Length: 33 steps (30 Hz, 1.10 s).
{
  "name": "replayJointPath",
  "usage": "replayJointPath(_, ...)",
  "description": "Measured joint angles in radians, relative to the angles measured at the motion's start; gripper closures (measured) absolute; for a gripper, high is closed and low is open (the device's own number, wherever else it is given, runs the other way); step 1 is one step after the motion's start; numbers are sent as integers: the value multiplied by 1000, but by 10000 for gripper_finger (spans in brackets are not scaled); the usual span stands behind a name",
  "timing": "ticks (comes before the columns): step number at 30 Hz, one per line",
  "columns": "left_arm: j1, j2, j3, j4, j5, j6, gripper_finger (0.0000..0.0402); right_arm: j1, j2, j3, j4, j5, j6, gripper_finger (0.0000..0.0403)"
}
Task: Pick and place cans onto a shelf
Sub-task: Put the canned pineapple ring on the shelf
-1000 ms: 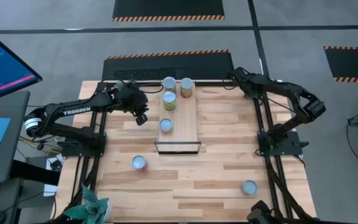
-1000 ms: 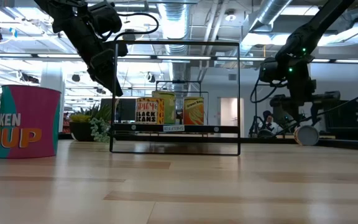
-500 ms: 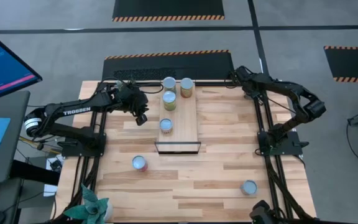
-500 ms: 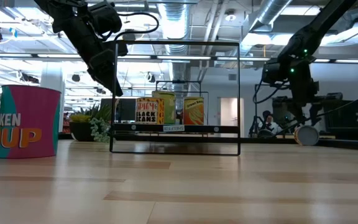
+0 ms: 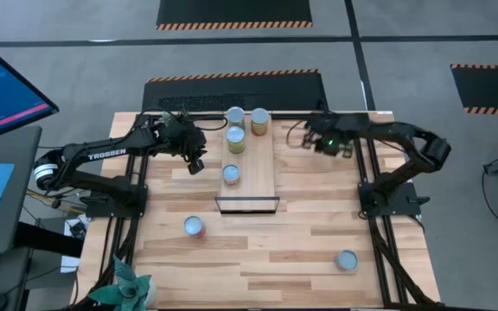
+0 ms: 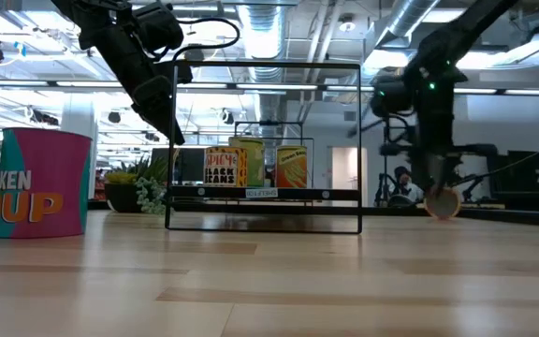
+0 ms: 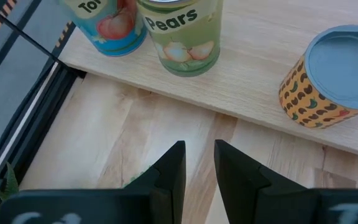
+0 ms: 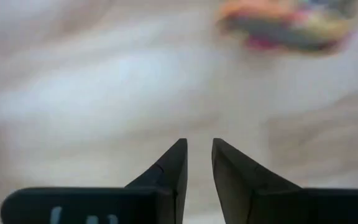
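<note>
The shelf point(image 5: 247, 173) lies mid-table with several cans on its board; the left wrist view shows a Pears can point(image 7: 182, 34), a blue-labelled can point(image 7: 107, 25) and an orange-patterned can point(image 7: 331, 74) standing upright. One can point(image 5: 194, 226) stands on the table near the shelf's framed end, another point(image 5: 346, 260) near the front right. My left gripper point(image 5: 196, 163) hovers left of the shelf, its fingers point(image 7: 200, 149) a narrow gap apart and holding nothing. My right gripper point(image 5: 299, 138) hangs right of the shelf's far end, fingers point(image 8: 199, 146) narrowly apart over bare wood.
A small green plant point(image 5: 128, 285) sits at the table's near left corner. Bare slatted tabletop point(image 5: 318, 216) lies right of and in front of the shelf. The shelf's black wire frame point(image 6: 265, 145) rises at its near end. A monitor point(image 5: 7, 86) stands left of the table.
My right arm has swung from the table's far right edge toward the left, bringing its gripper close to the shelf's far end. The standing cans and the shelf have stayed in place, but the can lying on its side by my right gripper has moved left.
</note>
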Motion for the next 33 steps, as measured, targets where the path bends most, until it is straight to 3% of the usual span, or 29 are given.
replayJointPath(4, 0, 0, 0, 0, 3, -1, 329, 166, -35, 24, -2, 109, 50, 305)
replayJointPath(8, 0, 0, 0, -1, 3, -3, 329, 270, -63, 44, -12, 325, 54, 305)
replayJointPath(11, 0, 0, 0, -1, 4, -2, 329, 277, -73, 53, -104, 492, 156, 305)
replayJointPath(13, 0, 0, 0, -1, 4, -3, 329, 239, -71, 52, -222, 543, 263, 305)
replayJointPath(18, 0, 0, 0, -1, 28, -7, 329, 107, -25, 49, -379, 485, 370, 305)
replayJointPath(24, 0, 0, 0, -1, 39, -1, 329, -6, 74, 51, -205, 483, 253, 305)
replayJointPath(27, 0, -7, 0, -2, 39, -1, 329, -43, 125, 53, -157, 416, 160, 305)
replayJointPath(30, 0, -22, 0, -4, 42, -3, 329, -14, 155, 50, -167, 266, 96, 305)
replayJointPath(33, 0, -43, 0, -2, 42, -5, 329, 65, 140, 58, -173, 188, 93, 305)
